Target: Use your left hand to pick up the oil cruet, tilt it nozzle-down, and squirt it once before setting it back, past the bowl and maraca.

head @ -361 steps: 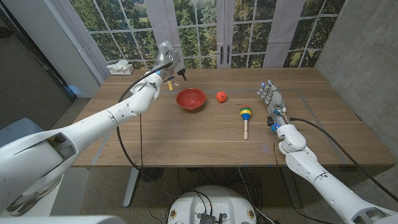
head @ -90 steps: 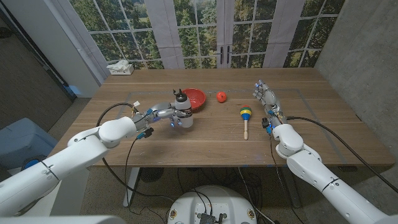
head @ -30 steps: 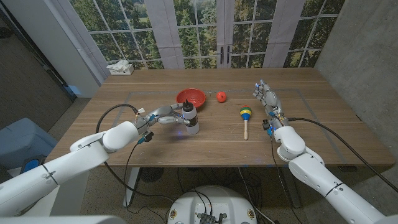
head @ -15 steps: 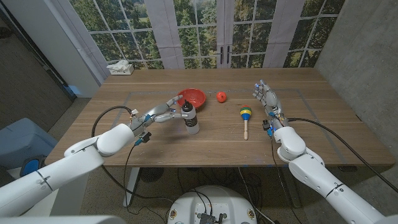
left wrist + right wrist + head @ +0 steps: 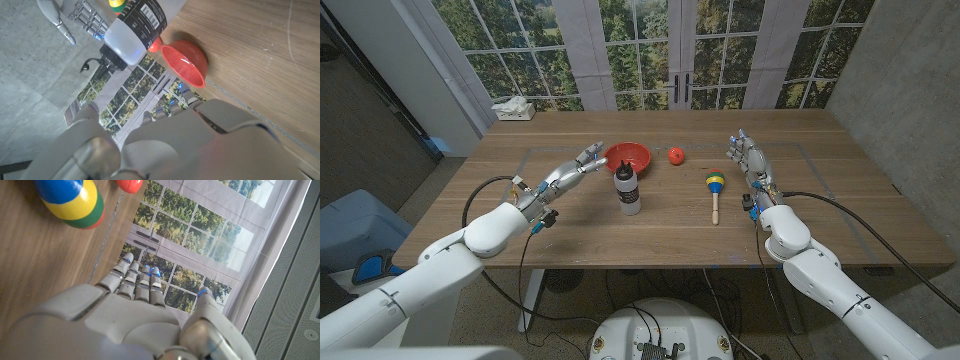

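Observation:
The oil cruet (image 5: 629, 188), a translucent squeeze bottle with a black nozzle and a dark label, stands upright on the table in front of the red bowl (image 5: 627, 157); its body (image 5: 135, 29) and the bowl (image 5: 186, 62) also appear in the left wrist view. My left hand (image 5: 566, 175) hovers to the cruet's left, fingers spread, holding nothing, a short gap from the bottle. The maraca (image 5: 715, 185), striped head and wooden handle, lies right of the cruet; its head (image 5: 70, 199) is in the right wrist view. My right hand (image 5: 751, 160) stands open at the right, fingers (image 5: 138, 280) extended.
A small red ball (image 5: 676, 155) sits right of the bowl, also visible as the ball (image 5: 129, 185) in the right wrist view. A white tissue box (image 5: 514, 109) lies at the table's far left corner. Windows run behind the table.
My left hand has let go of the cruet, which now stands alone, and has drawn back to the left with its fingers spread. The right hand has stayed put.

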You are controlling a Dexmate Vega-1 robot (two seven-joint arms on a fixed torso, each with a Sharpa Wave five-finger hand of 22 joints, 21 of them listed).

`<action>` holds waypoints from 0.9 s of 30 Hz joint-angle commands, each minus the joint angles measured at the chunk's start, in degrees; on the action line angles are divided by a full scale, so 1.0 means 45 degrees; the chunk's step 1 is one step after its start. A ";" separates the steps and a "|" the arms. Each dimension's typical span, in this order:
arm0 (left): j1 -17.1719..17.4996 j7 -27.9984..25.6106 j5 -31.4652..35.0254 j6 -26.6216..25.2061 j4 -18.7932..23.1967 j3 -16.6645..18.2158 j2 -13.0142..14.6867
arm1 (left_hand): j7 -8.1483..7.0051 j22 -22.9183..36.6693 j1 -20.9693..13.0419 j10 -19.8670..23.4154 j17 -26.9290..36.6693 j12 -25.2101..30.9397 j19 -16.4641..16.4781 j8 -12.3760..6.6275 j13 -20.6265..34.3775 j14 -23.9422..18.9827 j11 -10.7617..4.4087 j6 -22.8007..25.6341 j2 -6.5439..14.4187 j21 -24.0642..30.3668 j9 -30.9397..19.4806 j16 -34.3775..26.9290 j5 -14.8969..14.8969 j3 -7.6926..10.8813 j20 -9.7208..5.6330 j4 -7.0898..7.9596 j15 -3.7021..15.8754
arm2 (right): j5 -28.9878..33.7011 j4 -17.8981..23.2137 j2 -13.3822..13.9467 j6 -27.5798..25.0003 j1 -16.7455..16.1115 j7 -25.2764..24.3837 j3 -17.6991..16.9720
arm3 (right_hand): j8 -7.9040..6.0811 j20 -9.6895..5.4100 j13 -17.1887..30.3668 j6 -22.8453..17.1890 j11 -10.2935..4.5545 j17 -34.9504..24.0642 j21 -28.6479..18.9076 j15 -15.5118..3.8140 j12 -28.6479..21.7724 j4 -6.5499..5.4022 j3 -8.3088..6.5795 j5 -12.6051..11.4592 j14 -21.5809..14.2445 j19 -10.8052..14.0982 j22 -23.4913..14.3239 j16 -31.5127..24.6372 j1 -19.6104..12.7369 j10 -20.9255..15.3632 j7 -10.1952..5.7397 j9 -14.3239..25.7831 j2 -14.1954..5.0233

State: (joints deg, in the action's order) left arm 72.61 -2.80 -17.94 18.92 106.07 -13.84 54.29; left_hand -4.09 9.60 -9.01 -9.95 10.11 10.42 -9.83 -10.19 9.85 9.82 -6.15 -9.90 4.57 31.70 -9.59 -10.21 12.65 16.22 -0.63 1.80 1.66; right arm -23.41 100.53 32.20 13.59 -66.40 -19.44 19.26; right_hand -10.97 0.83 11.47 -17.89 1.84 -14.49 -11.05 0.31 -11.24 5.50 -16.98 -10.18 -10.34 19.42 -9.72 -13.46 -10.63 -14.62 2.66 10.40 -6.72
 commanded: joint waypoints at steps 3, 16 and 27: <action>-0.0006 -0.0298 -0.1063 0.1422 -0.0826 0.0418 -0.1594 | 0.0417 0.0005 0.0449 -0.1703 0.0005 0.0024 -0.2376 -0.0015 0.0040 0.2150 0.0130 -0.0692 0.0844 -0.0301 -0.0008 -0.0032 0.0306 0.0245 -0.0649 0.0468 0.0558 | -0.0466 -0.0342 -0.0064 -0.0058 0.0129 0.0338 0.0053 | -0.0006 0.0003 0.0011 0.0034 0.0005 -0.0078 -0.0038 0.0112 -0.0047 -0.0070 -0.0003 0.0034 -0.0058 0.0045 -0.0041 -0.0015 0.0174 -0.0001 0.0032 0.0041 0.0003; -0.0909 -0.0057 -0.2073 0.1724 -0.1686 0.0338 -0.2798 | 0.0488 -0.0009 0.0568 -0.1589 -0.0046 0.0050 -0.1707 -0.0044 0.0025 0.1880 0.0297 -0.0568 0.1580 -0.0502 0.0003 -0.0103 0.0747 0.1000 -0.0509 0.0993 0.0449 | -0.0895 -0.0553 -0.0019 0.0070 0.0132 0.0542 -0.0081 | -0.0012 -0.0038 0.0011 0.0032 0.0044 -0.0083 -0.0043 0.0118 -0.0051 -0.0120 0.0049 0.0027 -0.0064 0.0065 -0.0041 -0.0015 0.0298 -0.0013 0.0062 0.0040 0.0046; -0.1789 0.0945 -0.3726 0.1909 -0.3118 0.0206 -0.3595 | 0.0685 -0.0017 0.0410 -0.1314 -0.0077 0.0103 -0.1104 -0.0074 0.0019 0.1482 0.0446 -0.0387 0.1684 -0.0692 0.0002 -0.0127 0.1252 0.2217 -0.0500 0.1503 0.0325 | -0.0686 -0.0201 -0.0052 0.0433 -0.0507 -0.0020 -0.0298 | -0.0022 -0.0027 0.0010 0.0017 0.0060 -0.0077 -0.0049 0.0116 -0.0061 -0.0129 0.0074 0.0015 -0.0072 0.0093 -0.0040 -0.0012 0.0356 -0.0045 0.0036 0.0040 0.0074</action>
State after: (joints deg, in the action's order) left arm 68.33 -2.55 -27.88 26.68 97.72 -12.30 41.86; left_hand -1.29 9.46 -6.95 -9.64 9.59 10.42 -9.90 -10.19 9.86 9.83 -4.59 -9.91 6.64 28.81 -9.60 -10.20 17.77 25.17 -1.65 8.31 1.65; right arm -26.74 98.41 32.11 14.30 -66.31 -17.47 18.84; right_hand -10.97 0.82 11.47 -17.89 1.84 -14.78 -11.05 0.62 -11.25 5.21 -16.69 -10.18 -10.65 19.42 -9.72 -13.46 -9.20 -14.62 2.66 10.40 -6.35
